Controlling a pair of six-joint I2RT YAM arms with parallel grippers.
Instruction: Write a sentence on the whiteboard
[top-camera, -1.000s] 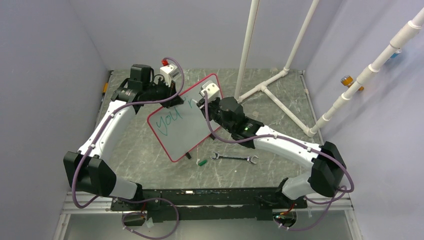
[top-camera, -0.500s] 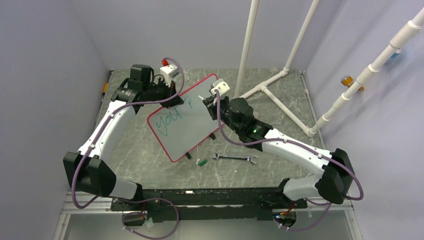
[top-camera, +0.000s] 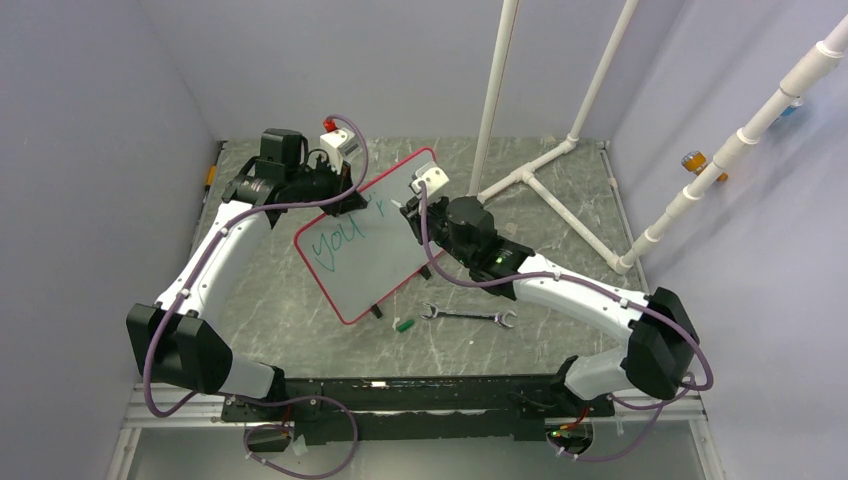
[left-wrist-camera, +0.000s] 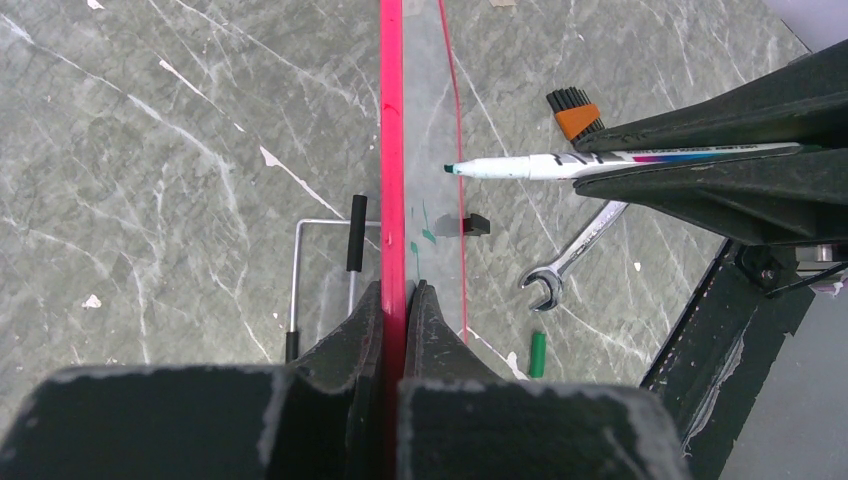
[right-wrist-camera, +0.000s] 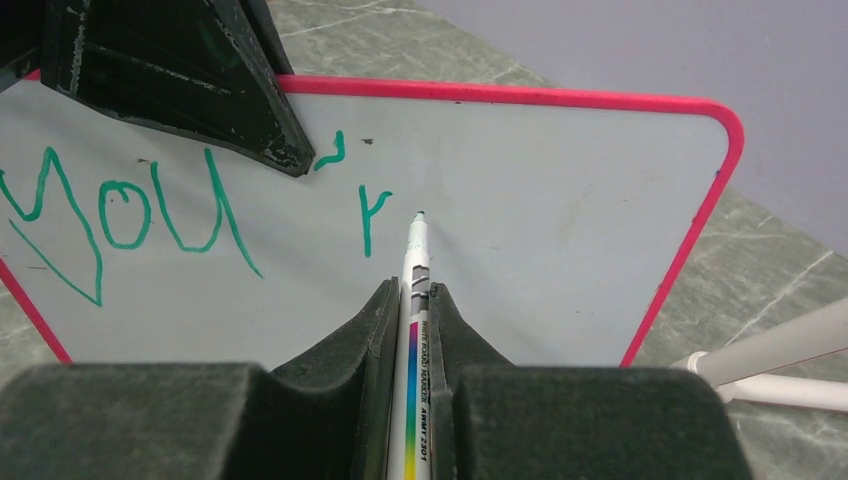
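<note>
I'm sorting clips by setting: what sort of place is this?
Probably a lab robot test cell: plain lavender walls box in a marble-patterned table, with white PVC pipe framing at the back.

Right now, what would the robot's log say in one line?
left fingers: shut on whiteboard edge | right fingers: shut on marker | sentence so far: you'r | marker tip: right of r, contact unclear

Board (left-wrist-camera: 392, 120) is seen edge-on, its red frame running straight up the view. It is clamped between the left gripper (left-wrist-camera: 393, 292) jaws at the bottom. Marker (left-wrist-camera: 540, 163) is held level in the pinched right gripper (left-wrist-camera: 590, 162), tip pointed at the board face; contact cannot be told. Green marks (left-wrist-camera: 415, 240) are glimpsed on the face. Wrench (left-wrist-camera: 575, 250), green cap (left-wrist-camera: 537, 355) and orange brush (left-wrist-camera: 575, 115) are seen on the right, wire leg (left-wrist-camera: 298, 270) on the left.
</note>
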